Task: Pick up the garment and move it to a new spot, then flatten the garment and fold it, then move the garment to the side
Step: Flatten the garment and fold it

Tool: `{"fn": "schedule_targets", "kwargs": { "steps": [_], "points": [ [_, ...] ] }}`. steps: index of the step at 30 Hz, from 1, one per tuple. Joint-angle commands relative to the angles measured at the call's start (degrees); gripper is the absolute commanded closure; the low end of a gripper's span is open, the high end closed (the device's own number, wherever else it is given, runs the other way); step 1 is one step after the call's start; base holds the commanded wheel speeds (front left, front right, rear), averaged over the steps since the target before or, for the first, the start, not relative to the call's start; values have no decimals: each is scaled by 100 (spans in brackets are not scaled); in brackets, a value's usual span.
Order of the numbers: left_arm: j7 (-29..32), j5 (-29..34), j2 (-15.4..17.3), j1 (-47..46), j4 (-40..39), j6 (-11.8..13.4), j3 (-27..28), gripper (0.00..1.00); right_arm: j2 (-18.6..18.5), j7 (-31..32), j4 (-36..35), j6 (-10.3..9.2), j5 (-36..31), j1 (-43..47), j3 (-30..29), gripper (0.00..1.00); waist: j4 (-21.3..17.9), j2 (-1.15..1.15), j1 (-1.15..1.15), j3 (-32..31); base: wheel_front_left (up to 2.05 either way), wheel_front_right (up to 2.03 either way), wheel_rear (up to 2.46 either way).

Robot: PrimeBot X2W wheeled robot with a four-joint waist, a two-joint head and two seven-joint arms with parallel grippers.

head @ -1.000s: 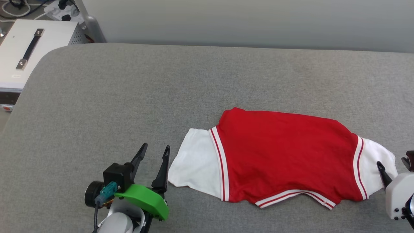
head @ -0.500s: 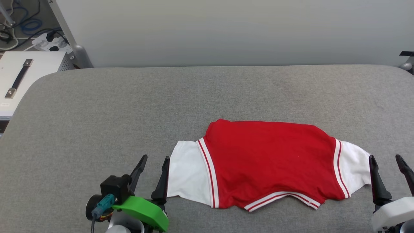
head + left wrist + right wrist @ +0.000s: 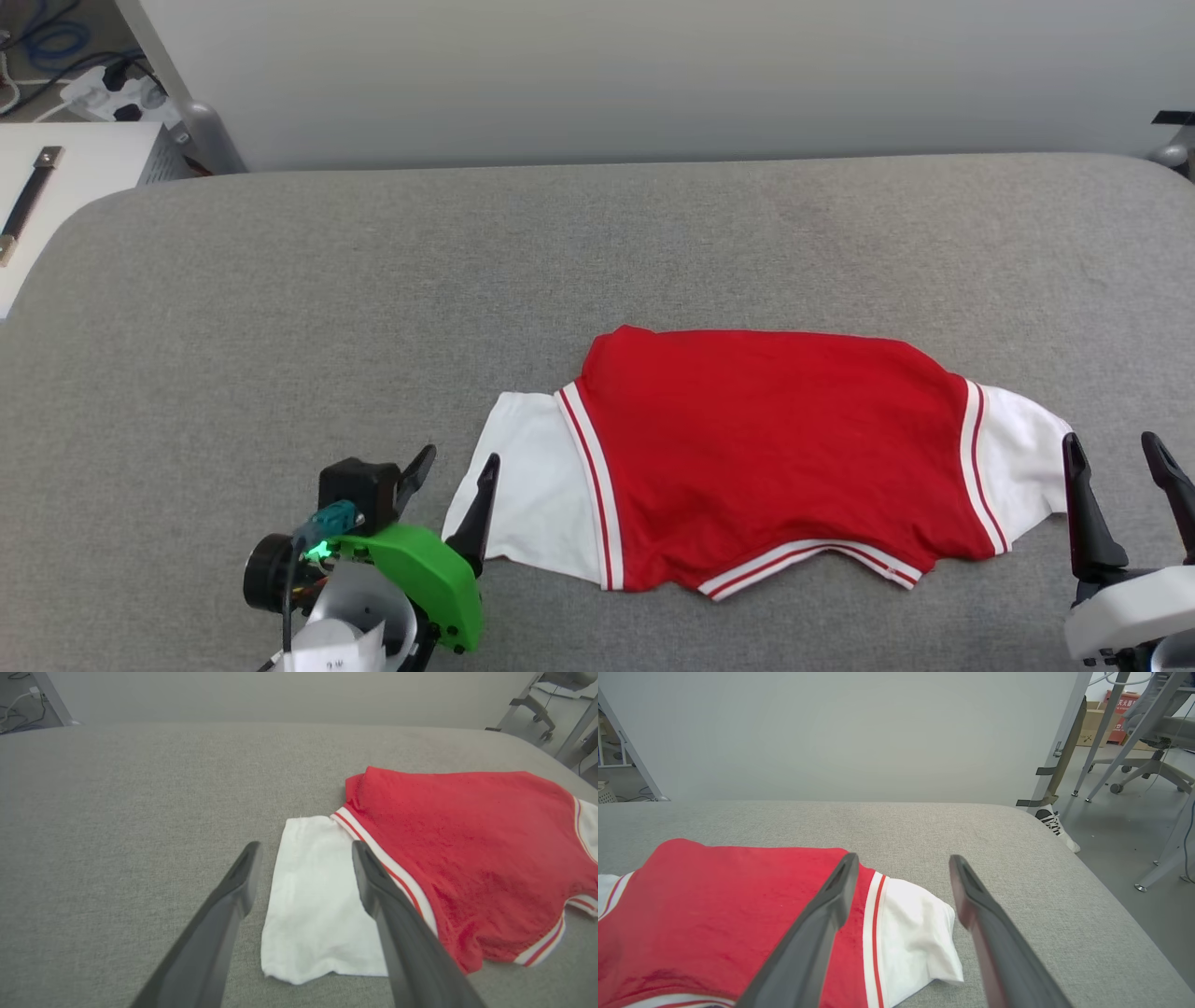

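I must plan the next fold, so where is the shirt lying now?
In the head view the shirt lies on the grey table, right of centre, between the left pincer and the right pincer.

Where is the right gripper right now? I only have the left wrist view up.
Observer: In the head view, the right gripper is open and empty, next to the shirt's right sleeve.
Operator: Is there anything past the table's right end?
Observer: The right wrist view shows a shoe on the floor by that corner.
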Motion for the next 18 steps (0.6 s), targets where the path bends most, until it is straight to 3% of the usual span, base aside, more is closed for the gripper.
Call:
{"fn": "schedule_targets", "kwargs": {
  "steps": [1,6,8,14,18],
  "points": [
    [440,3,106,-109,-54,130,-11,0,-8,37,-58,-3,-63,-93,26,0,-70,0,0,143,0,0,0],
    [2269,105,316,-95,-399,610,-102,0,-5,111,-160,-3,-66,-162,71,0,-189,0,0,392,0,0,0],
    [2735,63,322,-71,-561,781,-69,0,4,115,-179,-3,-76,-184,78,0,-231,0,0,488,0,0,0],
    [3459,87,417,-36,-777,951,-139,0,21,117,-159,-3,-95,-272,127,0,-339,0,0,736,0,0,0],
    [3581,196,491,-54,-694,1099,-125,0,7,96,-130,-3,-91,-329,148,0,-385,0,0,838,0,0,0]
  ]
}}
